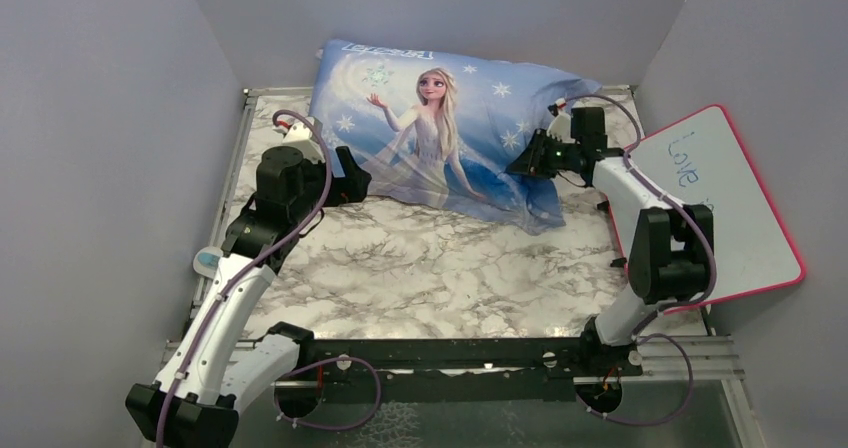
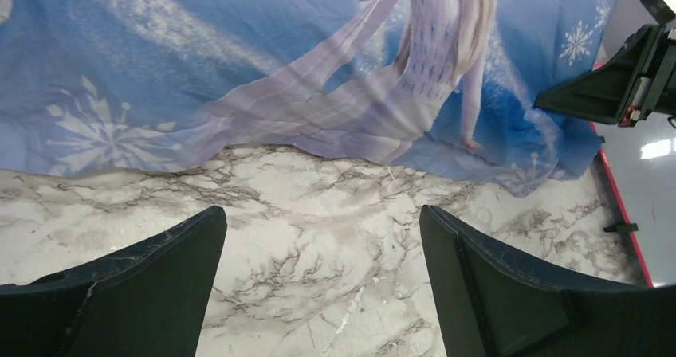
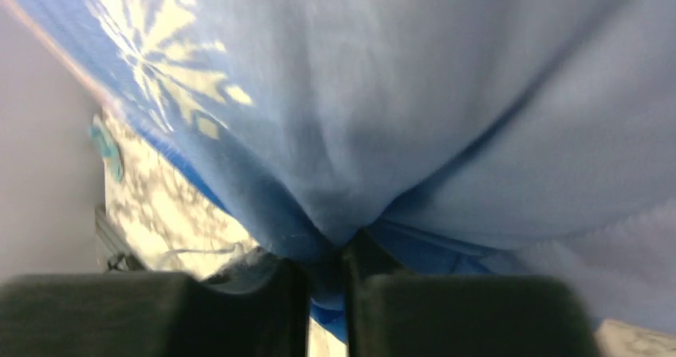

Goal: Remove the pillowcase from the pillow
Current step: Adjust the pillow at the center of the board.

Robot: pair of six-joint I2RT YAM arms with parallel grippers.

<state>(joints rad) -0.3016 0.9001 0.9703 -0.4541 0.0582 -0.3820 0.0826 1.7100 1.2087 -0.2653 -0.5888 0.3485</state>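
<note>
The pillowcase (image 1: pixel 450 133), blue with a blonde ice-princess print and snowflakes, lies plump at the back of the marble table (image 1: pixel 420 268). The pillow itself is hidden inside it. My right gripper (image 1: pixel 522 163) is at the case's right end, shut on a pinched fold of blue fabric (image 3: pixel 398 94); in the right wrist view the cloth bunches between the nearly closed jaws of the gripper (image 3: pixel 327 249). My left gripper (image 1: pixel 355 183) stands open just in front of the case's left lower edge (image 2: pixel 319 70), and between the fingers of that gripper (image 2: pixel 323 213) there is only bare marble.
A pink-framed whiteboard (image 1: pixel 720 208) leans at the table's right side, behind the right arm. Grey walls close in on the left, back and right. The right gripper's black body (image 2: pixel 606 86) shows at the right of the left wrist view.
</note>
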